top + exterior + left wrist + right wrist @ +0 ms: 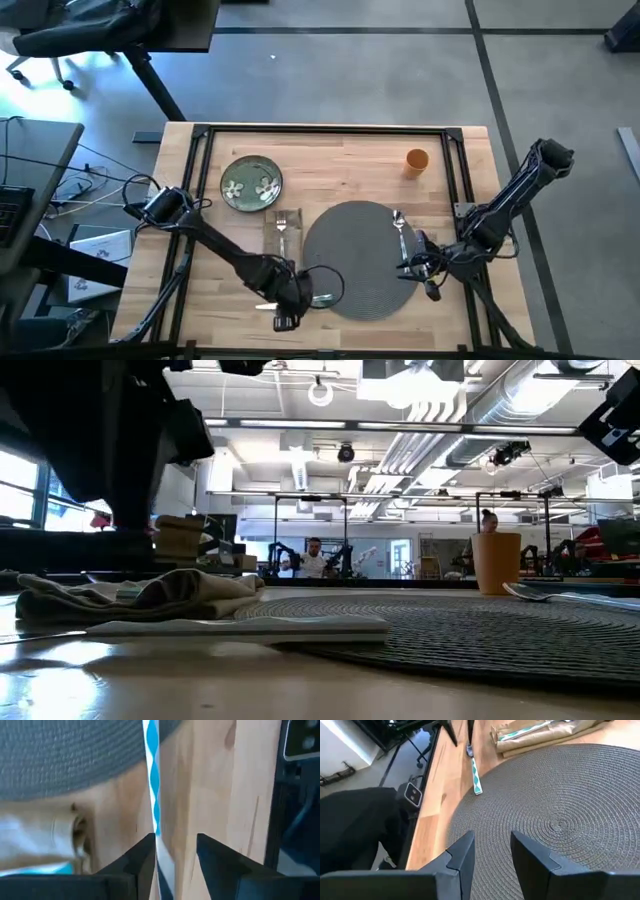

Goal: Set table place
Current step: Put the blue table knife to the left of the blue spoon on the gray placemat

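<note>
A knife with a blue-and-white handle [154, 780] lies flat near the table's front edge, its handle end [476, 779] on the near-left rim of the round grey mat [360, 258]. My left gripper [175, 855] stands open over the knife, which runs close along the inner side of one finger. My right gripper [491, 852] hovers open over the mat's right part, beside the spoon [400, 230] that lies on the mat. A fork rests on the beige napkin [283, 232], left of the mat. The green plate [251, 184] and the orange cup [417, 161] stand farther back. My left gripper comes down over the knife with its fingers along the knife's length. The knife passes right beside one finger [145, 860]; whether that finger touches it, I cannot tell. The knife lies on the table and the mat's rim.
The black rail frame [200, 180] runs around the table [330, 150] top. Bare wood shows behind the mat, between plate and cup. A desk with cables and a chair stand beyond the table's left side.
</note>
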